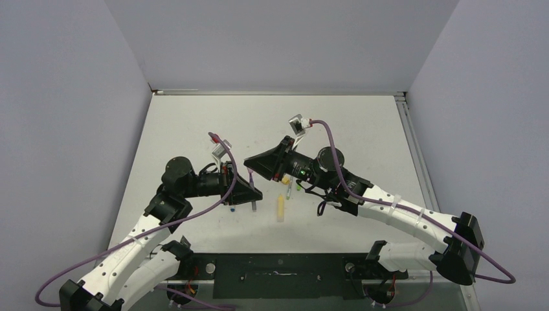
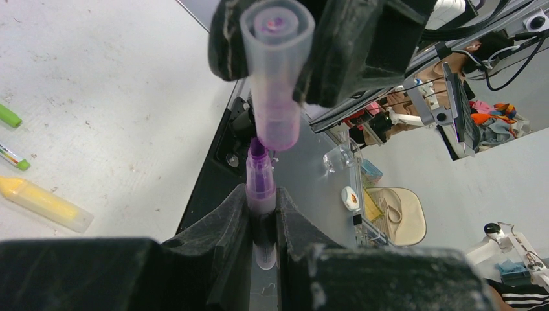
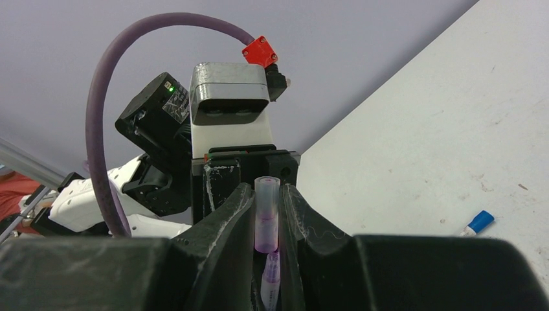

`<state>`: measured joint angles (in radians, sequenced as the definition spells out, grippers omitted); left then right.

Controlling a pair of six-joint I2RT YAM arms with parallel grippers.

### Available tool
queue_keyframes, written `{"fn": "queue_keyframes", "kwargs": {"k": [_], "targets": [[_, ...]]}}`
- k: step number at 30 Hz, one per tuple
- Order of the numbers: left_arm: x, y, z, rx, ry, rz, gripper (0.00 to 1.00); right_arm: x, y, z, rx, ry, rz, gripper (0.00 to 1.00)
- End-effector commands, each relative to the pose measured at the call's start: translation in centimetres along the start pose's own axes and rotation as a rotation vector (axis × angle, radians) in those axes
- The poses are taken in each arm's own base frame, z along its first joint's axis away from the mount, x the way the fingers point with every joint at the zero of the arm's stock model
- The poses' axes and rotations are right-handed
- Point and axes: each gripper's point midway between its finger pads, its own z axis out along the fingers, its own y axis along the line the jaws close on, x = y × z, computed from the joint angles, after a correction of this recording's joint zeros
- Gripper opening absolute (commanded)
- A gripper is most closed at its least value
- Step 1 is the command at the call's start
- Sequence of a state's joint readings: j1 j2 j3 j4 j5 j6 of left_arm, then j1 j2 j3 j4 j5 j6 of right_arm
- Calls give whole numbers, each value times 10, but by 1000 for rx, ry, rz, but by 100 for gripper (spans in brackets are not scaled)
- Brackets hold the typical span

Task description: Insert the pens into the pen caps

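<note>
Pens and pen caps at the mating stage of one pair. Top view: the left claw (image 1: 251, 193) and the right claw (image 1: 254, 163) stood nose to nose above the middle of the worktop (image 1: 194, 129), their loads too small to read there. The yellow marker (image 1: 280, 208) lay loose on the surface just in front of them. Left wrist view: the left claw was clamped on the purple pen (image 2: 261, 188), tip upward. The right claw, clamped on the pink-purple cap (image 2: 275, 84), held the cap's open mouth directly over that tip. Tip and mouth were touching or nearly so, and the cap was not yet seated. On the worktop to one side lay the yellow marker, the green cap (image 2: 9, 115) and the thin grey-green pen (image 2: 13, 157), each apart from the others. Right wrist view: the same cap sat pinched between the right claw's jaws, the pen tip just beneath it. A blue-tipped piece (image 3: 480, 221) lay farther off on the worktop, pen or cap not distinguishable. Judged progress: no finished pair could be made out, the purple insertion was in hand, and the other three were left to do.
</note>
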<state>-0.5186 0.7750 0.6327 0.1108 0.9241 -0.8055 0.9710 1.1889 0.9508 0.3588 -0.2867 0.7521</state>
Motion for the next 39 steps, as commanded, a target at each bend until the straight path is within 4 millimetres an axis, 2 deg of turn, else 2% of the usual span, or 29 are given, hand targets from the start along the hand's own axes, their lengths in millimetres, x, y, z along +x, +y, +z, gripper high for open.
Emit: {"fn": "queue_keyframes", "kwargs": {"k": [1,21,39], "targets": [[-3,-16,-2,54,-11,60,0,-28,22,-4,-38,-95,-30,5],[-8,-25,-4,65,-27,76,0,-15,25,-5,-33,-71,-45,5],[-24,-37,-5,66,-80,100,0,-3,29,-12,-28,-55,-43,5]]}}
